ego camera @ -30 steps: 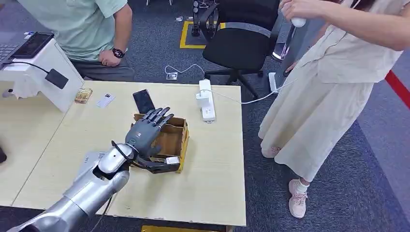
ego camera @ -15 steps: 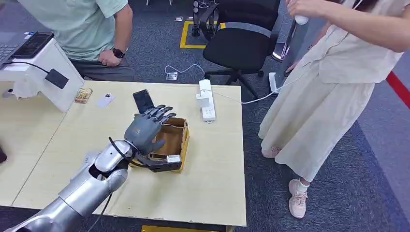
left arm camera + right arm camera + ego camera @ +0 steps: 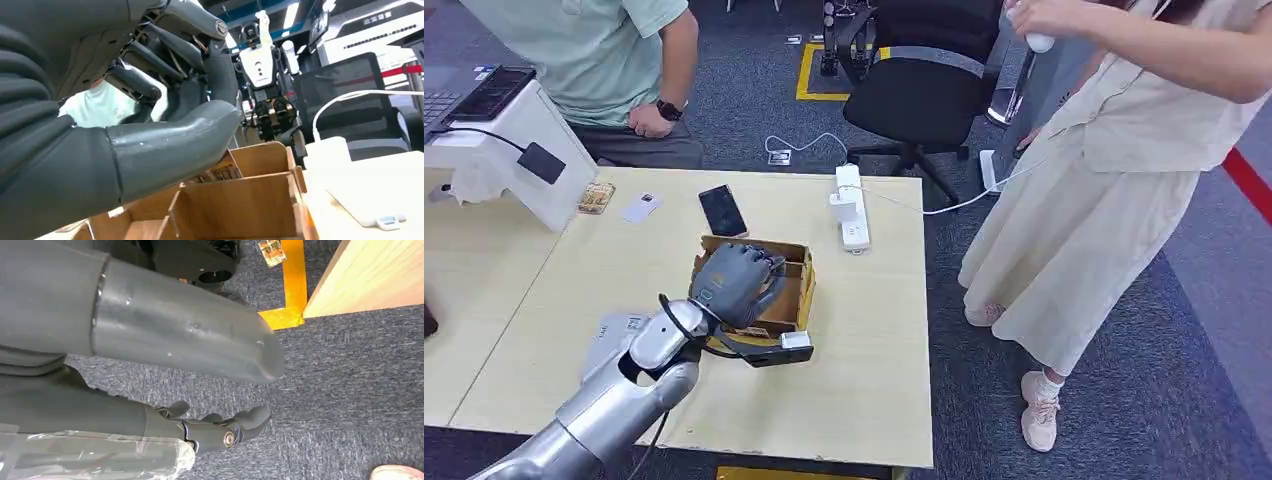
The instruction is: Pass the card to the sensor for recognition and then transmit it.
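Note:
A brown cardboard box (image 3: 796, 283) with compartments sits mid-table. My left hand (image 3: 734, 283) is over it, fingers curled toward the palm, thumb over the box's inside. In the left wrist view the hand (image 3: 165, 125) hovers just above the box (image 3: 240, 205), with brown card-like pieces (image 3: 220, 174) lying inside; whether it grips one is hidden. A white card (image 3: 642, 207) and a tan card (image 3: 596, 197) lie at the table's far left. The black sensor pad (image 3: 542, 162) hangs on a white stand (image 3: 519, 125). My right hand (image 3: 100, 405) hangs over the carpet, holding nothing.
A black phone (image 3: 722, 210) lies just beyond the box, and a white power strip (image 3: 852, 208) lies to its right. A seated person (image 3: 614, 70) is behind the table; another person (image 3: 1114, 150) stands at the right. A grey sheet (image 3: 609, 335) lies under my left arm.
My left hand's fingers were stretched out above the box's far edge. They have since curled toward the palm, and the hand has risen and drawn slightly back.

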Controlling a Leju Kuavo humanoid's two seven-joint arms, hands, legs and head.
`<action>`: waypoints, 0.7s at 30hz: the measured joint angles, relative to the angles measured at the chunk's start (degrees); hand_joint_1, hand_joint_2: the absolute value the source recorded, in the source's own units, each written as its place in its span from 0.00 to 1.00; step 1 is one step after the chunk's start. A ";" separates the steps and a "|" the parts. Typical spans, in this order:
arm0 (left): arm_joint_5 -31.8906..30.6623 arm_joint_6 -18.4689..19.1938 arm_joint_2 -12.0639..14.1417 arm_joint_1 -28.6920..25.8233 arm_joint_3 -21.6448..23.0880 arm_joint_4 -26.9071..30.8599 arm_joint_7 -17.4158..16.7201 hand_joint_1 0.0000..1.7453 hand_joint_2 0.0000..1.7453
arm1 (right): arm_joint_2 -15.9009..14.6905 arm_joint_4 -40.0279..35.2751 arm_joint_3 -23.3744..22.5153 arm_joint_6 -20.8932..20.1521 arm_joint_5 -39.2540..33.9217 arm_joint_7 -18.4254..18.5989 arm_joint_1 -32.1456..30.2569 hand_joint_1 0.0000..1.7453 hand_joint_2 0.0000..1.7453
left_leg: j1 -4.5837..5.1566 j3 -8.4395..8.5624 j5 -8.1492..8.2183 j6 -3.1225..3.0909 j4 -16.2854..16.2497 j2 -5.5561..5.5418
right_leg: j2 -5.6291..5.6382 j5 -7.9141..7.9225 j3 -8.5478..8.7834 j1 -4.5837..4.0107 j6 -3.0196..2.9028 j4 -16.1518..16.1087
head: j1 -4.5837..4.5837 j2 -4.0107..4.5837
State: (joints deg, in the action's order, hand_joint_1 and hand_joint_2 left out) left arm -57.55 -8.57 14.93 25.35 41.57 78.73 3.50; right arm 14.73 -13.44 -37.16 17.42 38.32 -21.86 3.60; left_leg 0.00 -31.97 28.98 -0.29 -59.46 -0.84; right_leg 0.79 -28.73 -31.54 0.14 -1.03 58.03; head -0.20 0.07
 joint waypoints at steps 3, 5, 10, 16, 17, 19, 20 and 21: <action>-0.11 -0.02 -0.31 -0.10 0.00 0.00 -0.02 0.00 1.00 | 0.00 0.00 0.00 0.00 0.00 0.02 0.00 0.00 0.00 | 0.00 0.00 0.00 0.00 0.00 0.00 | 0.00 0.00 0.00 0.00 0.00 0.00 | 0.00 0.00; -0.15 -0.15 -0.39 -0.11 0.02 0.00 -0.11 0.00 1.00 | 0.00 0.00 0.00 0.00 0.00 0.04 -0.01 0.00 0.00 | 0.00 0.00 0.00 0.00 0.00 0.00 | 0.00 0.00 0.00 0.00 0.00 0.00 | -0.02 0.00; -0.15 -0.48 -0.39 -0.09 0.02 0.00 -0.11 0.00 1.00 | 0.00 0.00 0.00 0.00 0.07 0.09 -0.02 0.00 0.00 | 0.00 0.00 0.00 0.00 0.00 0.00 | 0.00 0.00 0.00 0.00 0.00 0.00 | -0.02 0.00; -0.26 -0.48 -0.39 -0.09 0.02 0.00 -0.11 0.00 1.00 | 0.00 0.00 0.00 0.00 0.07 0.09 -0.02 0.00 0.00 | 0.00 0.00 0.00 0.00 0.00 0.00 | 0.00 0.00 0.00 0.00 0.00 0.00 | 0.00 0.00; -0.57 -0.39 -0.39 -0.06 0.02 0.00 -0.39 0.00 1.00 | 0.00 0.00 0.00 0.00 0.11 0.09 -0.02 0.00 0.00 | 0.00 0.00 0.00 0.00 0.00 0.00 | 0.00 0.00 -0.01 0.00 0.00 0.00 | -0.02 0.00; -1.38 0.09 -0.39 0.18 0.02 -0.13 -1.07 0.00 1.00 | 0.00 0.00 0.00 -0.04 0.44 0.13 -0.01 0.00 0.00 | 0.00 0.00 0.00 0.00 0.00 0.00 | 0.00 0.00 -0.01 0.00 0.00 0.00 | 0.00 0.00; -1.60 0.18 -0.39 0.47 0.04 -0.48 -1.07 0.00 1.00 | 0.00 0.00 0.00 -0.09 0.50 0.17 0.00 0.00 0.00 | 0.00 0.00 0.00 0.00 0.00 0.00 | 0.00 0.00 -0.01 0.00 0.00 0.00 | -0.02 0.00; -1.92 0.39 -0.46 0.87 0.04 -1.07 -1.05 0.00 1.00 | 0.00 0.00 0.00 -0.09 0.72 0.24 0.01 0.00 0.00 | 0.00 0.00 0.00 0.00 0.00 0.00 | 0.00 0.00 -0.01 0.00 0.00 0.00 | 0.00 0.00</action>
State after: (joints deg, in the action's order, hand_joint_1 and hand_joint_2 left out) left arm -59.47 -8.17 14.47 26.22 41.62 77.66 2.45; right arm 14.73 -13.44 -37.16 17.33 39.03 -21.62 3.61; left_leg 0.00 -31.97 28.98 -0.29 -59.46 -0.84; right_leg 0.79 -28.73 -31.55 0.14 -1.03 58.03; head -0.20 0.07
